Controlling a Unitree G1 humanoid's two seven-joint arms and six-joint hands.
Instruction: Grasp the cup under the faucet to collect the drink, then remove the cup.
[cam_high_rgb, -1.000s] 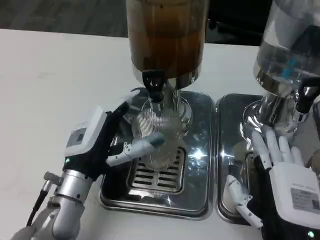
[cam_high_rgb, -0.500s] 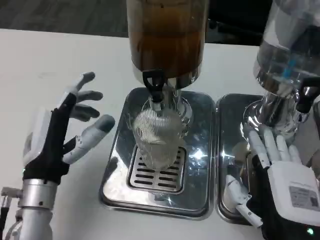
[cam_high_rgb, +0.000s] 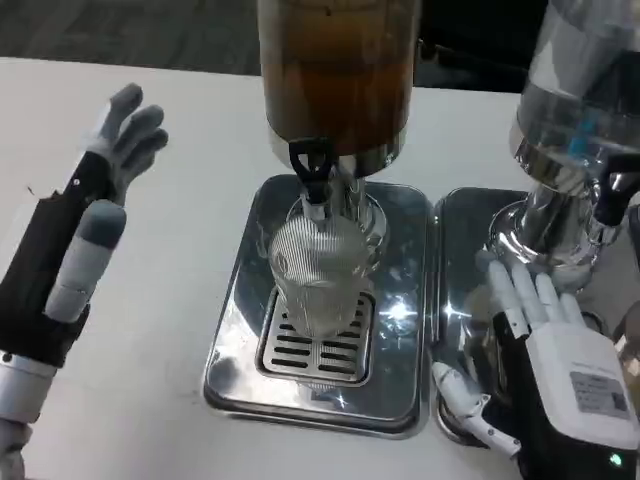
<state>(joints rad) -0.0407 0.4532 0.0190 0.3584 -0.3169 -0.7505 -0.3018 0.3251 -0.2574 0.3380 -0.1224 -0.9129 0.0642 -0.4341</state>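
A clear ribbed cup (cam_high_rgb: 318, 277) stands upright on the grate of a steel drip tray (cam_high_rgb: 248, 360), right below the black faucet (cam_high_rgb: 310, 172) of a dispenser filled with brown drink (cam_high_rgb: 335, 75). My left hand (cam_high_rgb: 72, 250) hovers at the far left of the picture, well apart from the cup, fingers spread and holding nothing. My right hand (cam_high_rgb: 545, 355) lies over the second tray at the lower right, fingers apart and extended toward the other dispenser's base, nothing in it.
A second dispenser with clear liquid (cam_high_rgb: 580, 110) stands at the right on its own steel tray (cam_high_rgb: 462, 250). White table (cam_high_rgb: 150, 400) surrounds the trays, with free room on the left.
My left hand let go of the cup and pulled away to the left, fingers spreading. The cup stays under the faucet. The right hand hardly moved.
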